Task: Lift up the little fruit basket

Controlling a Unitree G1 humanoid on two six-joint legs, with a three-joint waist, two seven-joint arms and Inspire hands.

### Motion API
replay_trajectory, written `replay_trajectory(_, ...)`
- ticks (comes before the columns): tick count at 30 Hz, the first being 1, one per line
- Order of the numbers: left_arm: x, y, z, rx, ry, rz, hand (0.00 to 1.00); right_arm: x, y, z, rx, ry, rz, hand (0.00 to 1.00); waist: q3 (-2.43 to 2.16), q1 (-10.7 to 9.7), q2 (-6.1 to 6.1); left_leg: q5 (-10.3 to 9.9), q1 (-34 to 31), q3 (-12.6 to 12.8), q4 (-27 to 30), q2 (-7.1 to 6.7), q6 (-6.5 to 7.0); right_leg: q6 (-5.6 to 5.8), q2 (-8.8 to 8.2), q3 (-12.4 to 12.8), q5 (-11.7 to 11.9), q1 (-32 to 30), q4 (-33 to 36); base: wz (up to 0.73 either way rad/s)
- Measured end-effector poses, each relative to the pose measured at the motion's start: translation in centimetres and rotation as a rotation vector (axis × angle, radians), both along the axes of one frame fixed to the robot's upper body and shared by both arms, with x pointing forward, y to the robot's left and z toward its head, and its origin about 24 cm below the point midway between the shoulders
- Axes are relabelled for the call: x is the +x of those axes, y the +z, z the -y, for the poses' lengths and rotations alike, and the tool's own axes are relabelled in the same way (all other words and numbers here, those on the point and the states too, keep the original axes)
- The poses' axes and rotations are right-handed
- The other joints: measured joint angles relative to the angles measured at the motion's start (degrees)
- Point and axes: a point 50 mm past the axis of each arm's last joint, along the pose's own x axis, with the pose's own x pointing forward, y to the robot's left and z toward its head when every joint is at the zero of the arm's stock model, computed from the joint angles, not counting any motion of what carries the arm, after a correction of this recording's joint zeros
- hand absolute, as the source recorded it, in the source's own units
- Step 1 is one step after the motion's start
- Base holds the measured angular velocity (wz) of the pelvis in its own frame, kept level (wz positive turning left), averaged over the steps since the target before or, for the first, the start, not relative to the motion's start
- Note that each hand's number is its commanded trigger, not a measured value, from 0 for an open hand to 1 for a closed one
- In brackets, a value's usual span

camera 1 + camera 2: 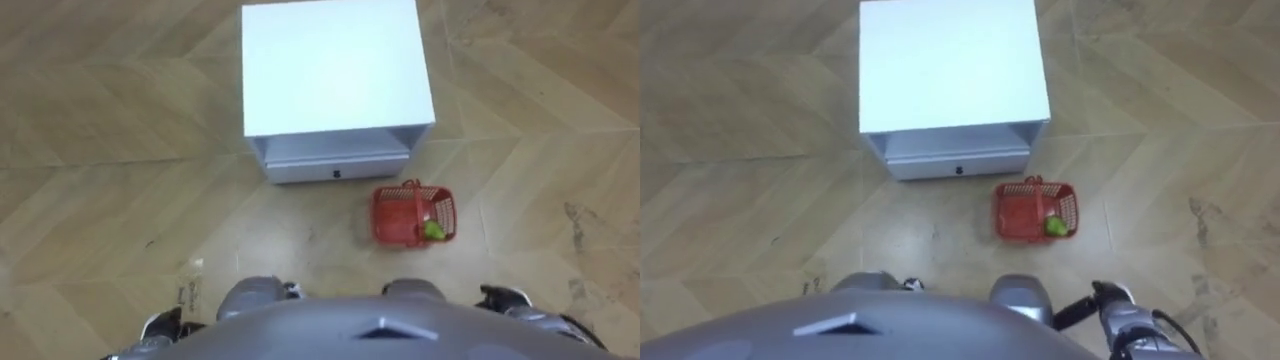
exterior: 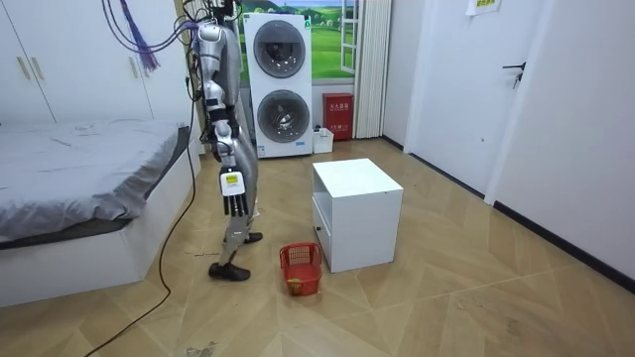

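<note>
Left eye: red fruit basket [image 1: 414, 214] on floor, right of centre, just near white drawer cabinet [image 1: 335, 70]; green fruit [image 1: 433, 230] inside. Left hand [image 1: 162, 324] low left, state can't tell.

Room: robot upright beside basket; right hand [image 2: 232, 203] hangs, fingers straight, empty. Bed [image 2: 79, 188] left.

Right eye: approach step, likely. Next: bend, reach handle [image 1: 1033, 183]; cabinet crowds far side.

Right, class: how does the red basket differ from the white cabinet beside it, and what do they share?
The basket is red with open mesh walls; the cabinet is white with solid panels. The basket is far smaller and lower than the cabinet. The basket is open-topped, holding a green fruit; the cabinet has a closed flat top and a front drawer. Both stand upright on the wooden floor.
</note>
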Motion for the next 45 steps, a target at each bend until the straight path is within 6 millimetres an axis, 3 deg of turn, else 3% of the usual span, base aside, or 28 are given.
replay_trajectory(1,0.0,0.2,-0.7,0.015,0.001,0.005,0.0,-0.5,-0.1,-0.3,0.017,-0.045,0.001,0.0,0.13,0.61,-1.94,-0.67,-0.59,1.05,1.06,-1.5,0.85,-0.34,-1.24,0.22,-0.49,-0.36,11.52,0.43)
replay_trajectory(2,0.5,0.4,-1.1,0.028,-0.008,0.017,0.0,-0.2,-0.2,-0.5,0.028,-0.074,0.017,0.0,-0.29,1.68,-3.35,-1.63,-2.6,1.77,3.47,-2.41,1.59,-0.39,-1.15,0.5,-0.2,0.26,19.28,0.14)
replay_trajectory(3,0.4,0.4,-1.2,0.03,-0.008,0.013,0.0,0.7,0.0,-0.5,0.03,-0.092,0.053,0.0,-0.39,3.1,-4.0,-2.79,-5.99,2.17,7.03,-2.42,2.32,-0.83,-0.59,0.5,0.83,1.93,21.54,-0.11)
replay_trajectory(5,1.0,0.4,-1.2,0.03,0.0,0.02,0.0,3.4,0.4,-0.7,0.043,-0.105,0.143,0.0,-0.53,3.07,-4.74,-3.78,-12.37,1.95,13.29,-2.32,3.55,-0.68,-0.7,0.44,1.14,5.13,20.05,0.02)
replay_trajectory(6,2.1,0.4,-1.1,0.029,-0.005,0.039,0.0,5.1,0.7,-0.9,0.057,-0.102,0.193,0.0,-0.19,2.69,-4.61,-4.23,-17.31,0.89,17.88,-2.29,4.25,-0.21,-0.83,0.35,0.85,7.26,17.01,0.19)
replay_trajectory(7,2.9,0.4,-1.2,0.032,-0.005,0.057,0.0,5.7,0.8,-1.1,0.065,-0.099,0.21,0.0,-0.13,2.74,-4.54,-4.48,-19.98,0.08,20.41,-2.29,4.64,0.17,-0.75,0.39,0.65,8.16,15.5,0.26)
replay_trajectory(8,4.3,0.6,-1.3,0.044,0.011,0.095,0.0,6.8,0.9,-1.5,0.087,-0.117,0.239,0.0,-0.03,2.86,-4.65,-5.13,-25.23,-1.23,25.89,-2.35,4.75,0.98,-0.63,1.18,-0.4,9.16,13.5,0.22)
replay_trajectory(9,5.4,0.8,-1.4,0.054,0.022,0.128,0.0,7.6,1.1,-1.8,0.101,-0.124,0.256,0.0,0.14,3.2,-4.55,-6.58,-29.96,-2.15,31.62,-2.41,4.34,2.49,-0.46,1.96,-7.98,9.09,14.15,0.25)
replay_trajectory(10,5.9,0.9,-1.4,0.056,0.027,0.141,0.0,7.7,1.1,-1.8,0.101,-0.121,0.258,0.0,0.53,3.03,-4.1,-7.34,-31.75,-3.24,34.54,-2.83,3.84,2.82,-0.4,1.74,-10.96,8.57,16.54,0.33)
replay_trajectory(11,6.4,0.9,-1.3,0.051,0.048,0.16,0.0,7.2,1.0,-1.8,0.105,-0.134,0.247,0.0,0.81,2.92,-3.97,-9.27,-34.85,-4.97,39.6,-3.94,3.12,1.51,-0.94,1.77,-14.54,6.02,23.78,0.25)
replay_trajectory(12,6.5,0.9,-1.3,0.055,0.054,0.161,0.0,7.1,0.9,-1.8,0.108,-0.142,0.24,0.0,0.68,3.25,-4.13,-10.42,-36.26,-5.29,42.01,-4.38,3.05,1.07,-1.29,2.34,-16.18,4.6,27.68,0.19)
replay_trajectory(13,6.6,0.9,-1.5,0.065,0.07,0.161,0.0,6.5,0.7,-1.7,0.108,-0.167,0.211,0.0,0.61,4.03,-4.21,-12.56,-39.77,-5.47,47.37,-4.86,2.79,1.06,-1.98,3.32,-18.81,1.33,36.01,0.08)
replay_trajectory(15,6.8,1.0,-1.9,0.1,0.067,0.158,0.0,6.1,0.6,-1.6,0.109,-0.201,0.208,0.0,1.21,4.09,-5.03,-15.43,-46.15,-4.33,56.79,-5.21,3.92,1.57,-3.15,5.17,-20.37,-5.01,51.94,0.25)
replay_trajectory(20,5.7,1.0,-2.2,0.168,0.117,0.164,0.0,6.1,0.6,-1.5,0.108,-0.267,0.247,0.0,1.35,2.9,-5.39,-20.23,-53.92,-3.7,71.83,-5.6,5.32,1.57,-4.87,5.55,-20.39,-8.94,71.57,0.24)
replay_trajectory(22,5.1,1.0,-2.3,0.187,0.139,0.168,0.0,6.3,0.8,-1.5,0.107,-0.273,0.27,0.0,1.47,2.19,-6.05,-21.03,-55.05,-3.07,74.74,-5.7,5.44,1.57,-5.49,6.16,-20.39,-9.13,75.68,0.13)
replay_trajectory(26,4.4,1.0,-2.4,0.241,0.148,0.178,0.0,7.2,1.2,-1.4,0.051,-0.27,0.33,0.0,0.96,-0.54,-7.54,-21.27,-56.26,-2.36,77.48,-6.34,4.95,1.54,-7.13,6.05,-20.41,-9.04,80.94,0.16)
replay_trajectory(30,3.6,1.0,-2.3,0.279,0.13,0.168,0.0,9.3,2.4,-1.3,-0.035,-0.25,0.435,0.0,0.65,-2.78,-8.51,-20.59,-56.17,-2.38,78.4,-5.84,2.98,0.4,-7.58,6.36,-21.02,-9.1,83.68,0.0)
replay_trajectory(32,3.5,1.0,-2.3,0.283,0.105,0.167,0.0,10.6,3.2,-1.2,-0.073,-0.236,0.496,0.0,0.68,-3.64,-8.65,-20.72,-56.26,-2.4,78.92,-5.4,1.83,-0.26,-7.55,6.64,-21.9,-9.05,84.93,-0.07)
replay_trajectory(33,3.2,0.9,-2.1,0.281,0.085,0.157,0.0,11.5,3.8,-1.3,-0.099,-0.203,0.538,0.0,0.69,-3.98,-8.66,-20.85,-56.32,-2.44,79.44,-5.22,1.18,-1.18,-7.57,6.9,-22.45,-8.92,85.78,-0.1)
replay_trajectory(35,2.8,0.8,-2.1,0.278,0.068,0.145,0.0,12.9,4.9,-1.4,-0.128,-0.162,0.612,0.0,0.6,-4.05,-8.88,-21.06,-56.87,-2.61,80.64,-5.39,0.17,-1.44,-7.61,7.85,-23.69,-8.73,87.62,-0.21)
replay_trajectory(36,2.6,0.6,-1.5,0.261,0.069,0.139,0.0,14.2,5.9,-1.2,-0.145,-0.137,0.67,0.0,1.05,-3.99,-7.94,-20.83,-57.55,-4.03,81.82,-5.35,-0.62,-1.77,-6.51,8.43,-23.96,-8.56,88.46,-0.34)
replay_trajectory(37,2.2,0.6,-1.4,0.254,0.069,0.132,0.0,14.8,6.3,-1.3,-0.149,-0.134,0.694,0.0,1.29,-3.93,-8.09,-20.35,-57.72,-4.68,81.91,-5.74,-1.55,-1.92,-6.14,8.87,-24.1,-8.73,88.53,-0.4)
replay_trajectory(38,1.7,0.5,-1.4,0.248,0.069,0.121,0.0,15.4,6.7,-1.6,-0.148,-0.126,0.73,0.0,1.12,-3.93,-8.1,-19.75,-57.62,-5.42,81.72,-6.58,-2.65,-1.92,-6.02,9.68,-24.09,-8.61,88.32,-0.25)
replay_trajectory(41,1.4,0.5,-1.5,0.237,0.056,0.12,0.0,16.2,7.8,-1.6,-0.165,-0.126,0.811,0.0,0.99,-4.24,-8.17,-19.52,-57.77,-6.51,80.64,-8.52,-3.16,-1.8,-6.28,9.92,-24.02,-8.76,87.77,-0.03)
replay_trajectory(45,1.2,0.4,-1.1,0.205,0.012,0.12,0.0,16.8,8.2,-1.9,-0.18,-0.105,0.841,0.0,0.88,-4.87,-8.18,-19.25,-57.47,-6.71,80.43,-8.75,-3.69,-1.54,-6.59,9.71,-23.91,-8.8,87.15,0.05)
